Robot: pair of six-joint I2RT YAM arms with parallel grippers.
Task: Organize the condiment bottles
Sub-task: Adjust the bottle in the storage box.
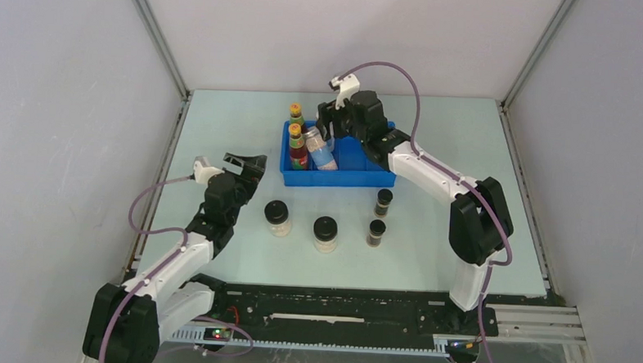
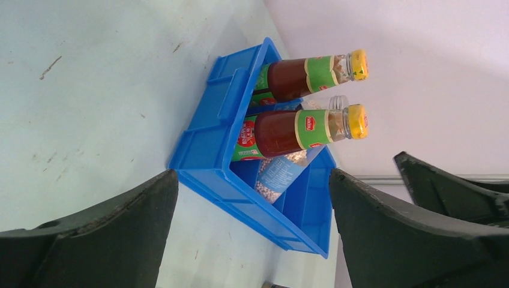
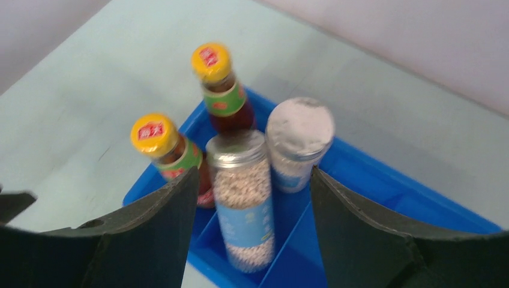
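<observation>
The right arm's fingers (image 1: 329,123) hover wide open and empty over the blue tray (image 1: 351,179), where the two silver-lidded jars (image 3: 241,198) sit beside the sauce bottles (image 3: 223,103), looking smooth, rigid and grain-heavy, so probably best pinched mid-body; left fingers (image 1: 245,163) gape empty too.

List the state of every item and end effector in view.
Red-labelled sauce bottles: capped, upright in blue tray.
Silver-lidded jars: lidded, in tray.
Black-lidded jars: lidded, upright on table, outside tray.
Dark vials: upright on table, outside tray.
Left end effector: open, empty.
Right end effector: open over tray.
</observation>
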